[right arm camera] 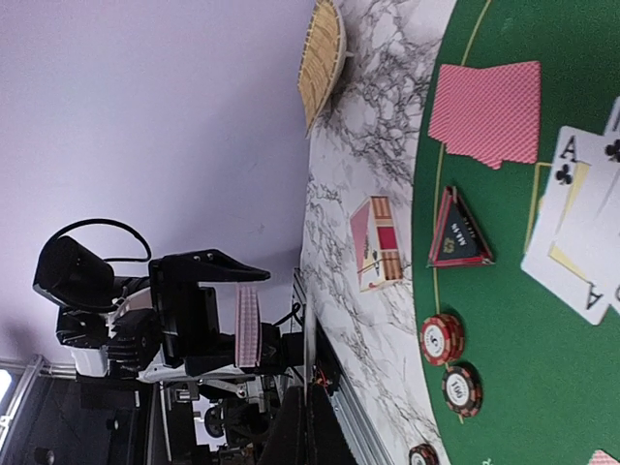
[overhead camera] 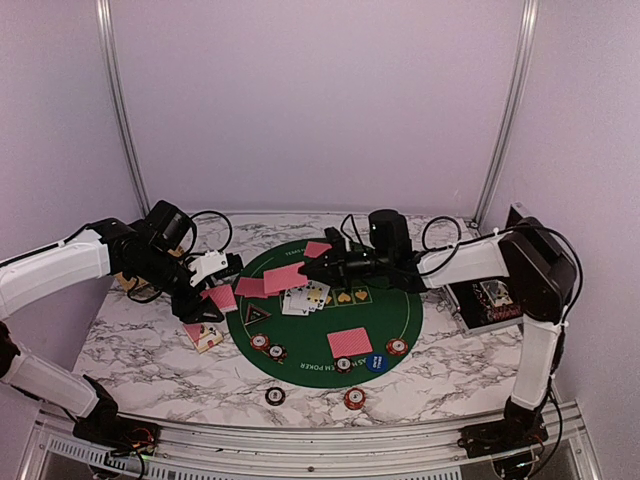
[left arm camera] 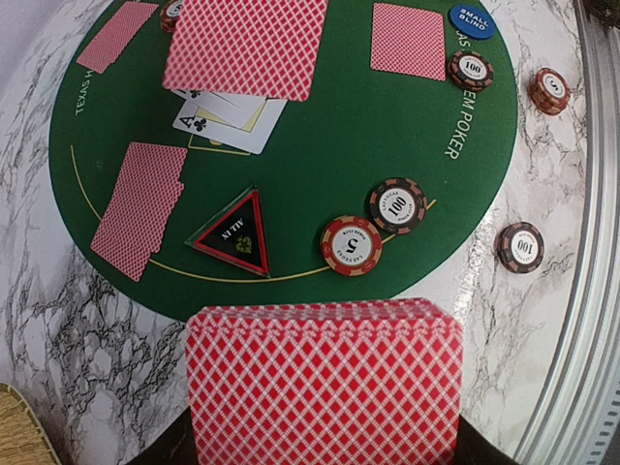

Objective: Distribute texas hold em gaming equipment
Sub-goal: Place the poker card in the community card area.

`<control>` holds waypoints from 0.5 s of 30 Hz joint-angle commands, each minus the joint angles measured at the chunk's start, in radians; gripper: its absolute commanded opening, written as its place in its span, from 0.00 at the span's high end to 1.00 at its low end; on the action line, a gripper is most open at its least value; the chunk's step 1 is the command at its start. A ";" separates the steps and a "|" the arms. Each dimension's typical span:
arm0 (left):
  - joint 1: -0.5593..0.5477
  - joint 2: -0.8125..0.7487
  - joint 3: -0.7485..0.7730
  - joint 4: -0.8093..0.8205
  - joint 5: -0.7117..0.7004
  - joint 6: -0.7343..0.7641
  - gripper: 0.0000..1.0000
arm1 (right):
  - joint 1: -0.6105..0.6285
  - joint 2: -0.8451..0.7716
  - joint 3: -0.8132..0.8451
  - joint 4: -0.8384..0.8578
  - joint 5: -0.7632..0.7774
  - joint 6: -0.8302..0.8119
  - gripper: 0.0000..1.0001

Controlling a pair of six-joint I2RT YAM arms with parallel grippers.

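My left gripper point(overhead camera: 214, 292) grips a deck of red-backed cards point(left arm camera: 325, 378), held above the mat's left edge; it also shows in the right wrist view point(right arm camera: 249, 325). My right gripper point(overhead camera: 305, 269) is shut on a single red-backed card point(overhead camera: 284, 277), held flat over the face-up cards point(left arm camera: 228, 121) at mid-mat. Face-down cards lie at the left point(left arm camera: 140, 208), near side point(overhead camera: 349, 342) and far side point(overhead camera: 318, 249). The triangular marker point(left arm camera: 235, 232) lies beside a red chip point(left arm camera: 351, 244) and a dark chip point(left arm camera: 396, 204). The blue button point(overhead camera: 376, 362) sits at the near edge.
A round green mat point(overhead camera: 400, 310) covers the marble table. Two chips point(overhead camera: 274, 395) point(overhead camera: 353, 399) lie off the mat near the front rail. A card box point(overhead camera: 205, 336) lies left of the mat, a tan basket point(right arm camera: 320, 58) behind my left arm, a black case point(overhead camera: 490, 300) at the right.
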 commanded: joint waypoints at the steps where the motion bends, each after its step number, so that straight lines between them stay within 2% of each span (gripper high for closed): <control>1: -0.002 -0.018 -0.002 0.014 0.013 0.006 0.99 | -0.083 -0.052 -0.038 -0.124 0.017 -0.132 1.00; 7: -0.002 -0.020 0.000 0.015 0.014 0.005 0.99 | -0.190 -0.038 -0.055 -0.288 0.065 -0.292 1.00; 15: -0.002 -0.023 -0.001 0.014 0.014 0.004 0.99 | -0.243 0.062 -0.006 -0.377 0.102 -0.404 1.00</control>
